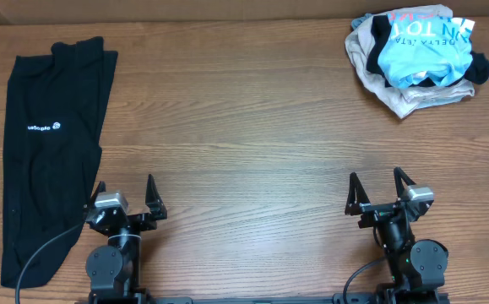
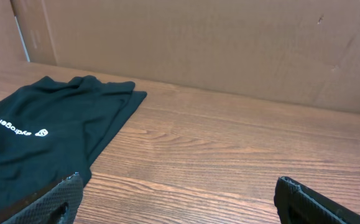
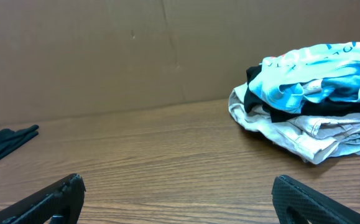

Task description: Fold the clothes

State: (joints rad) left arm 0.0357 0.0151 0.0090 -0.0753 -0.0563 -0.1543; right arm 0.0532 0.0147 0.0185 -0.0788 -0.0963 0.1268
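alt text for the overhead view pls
A wooden table seen from above, with a black garment laid flat along its left side and a crumpled pile of clothes, light blue on top, in the far right corner. At the near edge the left gripper and right gripper are both open and empty.

Desk [image 1: 252,127]: mid-brown wood grain. Left edge: black garment [image 1: 50,169] with a small white logo [image 1: 44,127]. Far right corner pile: light-blue shirt [image 1: 421,52] with white lettering and some red, black piece [image 1: 479,66] in the middle, cream garment [image 1: 409,101] at the bottom. Fingers [image 1: 152,198] on both arms are black. Back wall [image 2: 229,43] is tan cardboard.
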